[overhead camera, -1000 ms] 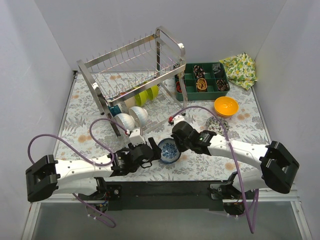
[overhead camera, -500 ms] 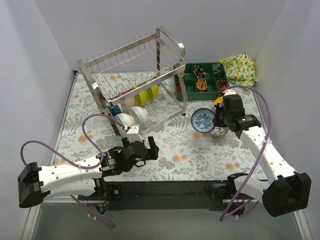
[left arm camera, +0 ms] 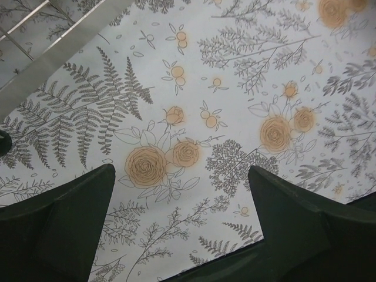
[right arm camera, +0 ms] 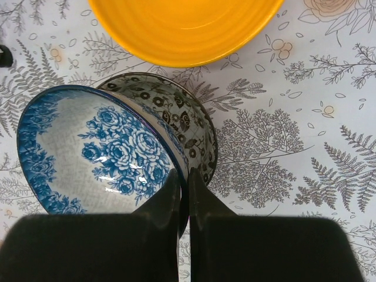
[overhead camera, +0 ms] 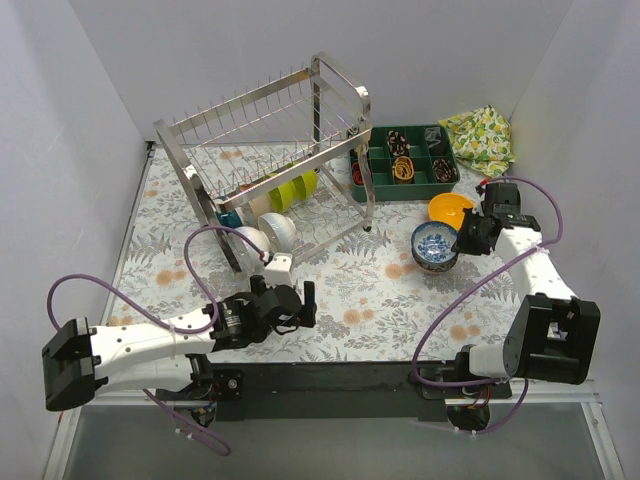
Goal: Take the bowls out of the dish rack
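Blue bowl [right arm camera: 100, 153] in right claw [right arm camera: 183, 182], above dark patterned bowl [right arm camera: 191, 120]; orange bowl [right arm camera: 182, 29] beside.

Bright, even, soft light from above. Steel bars of the dish rack [overhead camera: 197, 195] glint; only faint shadow lies beneath it. Right of it, the blue-and-white bowl [right arm camera: 111, 150] shows small glare spots.

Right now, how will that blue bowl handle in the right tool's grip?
Probably slippery: the blue bowl has glossy glaze with highlights, and the right tool pinches only its thin rim. Likely rigid and chippable, since it sits tilted over the dark bowl.
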`<state>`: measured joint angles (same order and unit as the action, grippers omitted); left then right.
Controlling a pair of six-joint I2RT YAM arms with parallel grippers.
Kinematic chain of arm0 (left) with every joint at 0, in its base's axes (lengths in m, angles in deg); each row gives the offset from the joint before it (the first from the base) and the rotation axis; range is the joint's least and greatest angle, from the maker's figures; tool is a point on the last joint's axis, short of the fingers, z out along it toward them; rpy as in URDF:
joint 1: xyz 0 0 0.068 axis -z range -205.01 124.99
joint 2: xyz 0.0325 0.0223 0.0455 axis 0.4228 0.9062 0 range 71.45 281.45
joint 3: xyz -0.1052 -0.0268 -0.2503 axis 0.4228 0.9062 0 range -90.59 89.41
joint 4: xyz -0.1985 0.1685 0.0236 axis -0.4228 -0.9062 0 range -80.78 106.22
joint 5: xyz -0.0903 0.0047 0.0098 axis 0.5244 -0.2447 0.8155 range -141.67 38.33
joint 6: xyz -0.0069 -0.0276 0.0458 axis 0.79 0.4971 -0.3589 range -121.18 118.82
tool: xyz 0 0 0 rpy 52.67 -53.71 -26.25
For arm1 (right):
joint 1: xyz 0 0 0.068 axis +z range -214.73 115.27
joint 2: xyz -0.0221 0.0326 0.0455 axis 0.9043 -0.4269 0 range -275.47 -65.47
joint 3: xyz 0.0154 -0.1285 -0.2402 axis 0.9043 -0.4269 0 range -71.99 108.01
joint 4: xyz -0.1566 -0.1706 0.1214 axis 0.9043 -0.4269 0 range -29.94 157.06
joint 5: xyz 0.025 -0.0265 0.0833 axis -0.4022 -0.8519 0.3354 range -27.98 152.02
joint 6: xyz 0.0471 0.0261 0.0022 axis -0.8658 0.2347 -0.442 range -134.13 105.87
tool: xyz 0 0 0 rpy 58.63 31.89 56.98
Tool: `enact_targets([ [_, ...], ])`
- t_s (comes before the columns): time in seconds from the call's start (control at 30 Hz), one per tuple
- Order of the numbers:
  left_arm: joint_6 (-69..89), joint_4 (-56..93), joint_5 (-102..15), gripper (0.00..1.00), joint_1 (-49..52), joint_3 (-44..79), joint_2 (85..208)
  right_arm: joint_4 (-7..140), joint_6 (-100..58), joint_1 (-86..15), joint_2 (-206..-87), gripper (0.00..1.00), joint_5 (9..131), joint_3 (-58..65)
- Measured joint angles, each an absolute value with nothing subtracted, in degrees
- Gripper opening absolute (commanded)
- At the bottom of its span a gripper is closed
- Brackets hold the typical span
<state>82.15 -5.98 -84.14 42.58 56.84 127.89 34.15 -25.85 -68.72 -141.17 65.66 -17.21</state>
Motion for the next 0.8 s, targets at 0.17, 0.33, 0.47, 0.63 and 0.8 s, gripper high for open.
enact_targets([
  [0.17,79.96,-4.03,-78.5,0.98,39.79,56.88,133.01,34.44,-25.53,-70.53,-142.81,0.19,66.79,-17.53],
  [0.33,79.22,-0.8,-69.98,0.98,33.08,57.21,134.62,36.86,-25.31,-70.77,-142.81,0.32,68.28,-19.13],
  [0.47,79.59,1.43,-64.14,0.98,28.09,57.34,134.6,37.54,-24.96,-70.77,-142.81,0.43,68.8,-21.18],
  [0.63,80.9,1.24,-59.51,0.98,26.3,57.34,133.66,37.78,-24.67,-70.77,-141.79,0.56,68.85,-21.75],
  [0.8,83.02,-2.52,-58.5,0.98,26.3,57.32,129.27,38.79,-24.72,-69.66,-135.67,0.69,67.6,-22.04],
])
